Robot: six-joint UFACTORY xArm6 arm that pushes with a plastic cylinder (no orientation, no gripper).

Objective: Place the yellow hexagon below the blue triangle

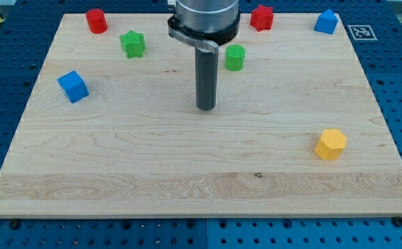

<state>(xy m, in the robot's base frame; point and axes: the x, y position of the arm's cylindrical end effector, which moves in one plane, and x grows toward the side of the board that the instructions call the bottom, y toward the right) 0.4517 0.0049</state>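
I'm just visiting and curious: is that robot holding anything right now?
No gripper here, so nothing is held: my tip rests on bare board near the middle, touching no block, far up and to the view's left of the yellow hexagon.

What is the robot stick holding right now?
Nothing. My tip rests on bare board, touching no block; the yellow hexagon lies far toward the view's right.

Pale wood board (187,159) on blue pegboard table (7,76); blocks: two red (96,21) (261,17), two green (133,43) (235,57), two blue (72,86) (326,22), one yellow hexagon (331,144); dark grey rod (205,79).
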